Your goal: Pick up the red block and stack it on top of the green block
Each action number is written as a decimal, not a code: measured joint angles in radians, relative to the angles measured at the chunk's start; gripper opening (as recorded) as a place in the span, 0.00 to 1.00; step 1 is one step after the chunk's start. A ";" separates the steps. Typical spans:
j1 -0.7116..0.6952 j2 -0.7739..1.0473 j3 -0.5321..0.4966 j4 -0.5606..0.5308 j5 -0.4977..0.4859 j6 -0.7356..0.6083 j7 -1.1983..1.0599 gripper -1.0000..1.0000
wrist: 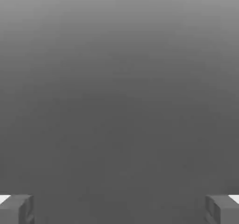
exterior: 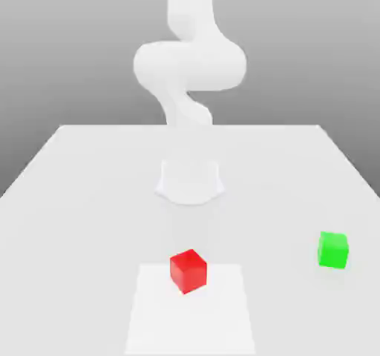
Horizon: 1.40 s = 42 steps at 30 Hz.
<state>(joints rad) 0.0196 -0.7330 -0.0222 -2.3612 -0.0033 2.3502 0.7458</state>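
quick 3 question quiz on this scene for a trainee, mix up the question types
1. True or false: the red block is stacked on the green block.
2. The green block lies toward the exterior view's: A) left B) right
3. Fill in: the gripper fingers stand wide ____, with nothing between them.

Key: 1 false, both rest apart on the table; 2 B; 3 apart.

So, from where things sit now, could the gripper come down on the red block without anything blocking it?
Probably yes. The red block sits alone on the table, well apart from the green block, with nothing over it. In the hand view the gripper is open, nothing between its fingers.
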 joint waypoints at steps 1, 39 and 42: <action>0.009 0.033 -0.010 -0.029 -0.001 0.024 -0.027 0.50; 0.048 0.698 -0.059 -0.525 -0.003 0.501 -0.521 0.00; 0.133 0.660 -0.012 -0.509 -0.008 0.446 -0.536 0.00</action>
<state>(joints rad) 0.1528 -0.0728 -0.0343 -2.8700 -0.0117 2.7965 0.2095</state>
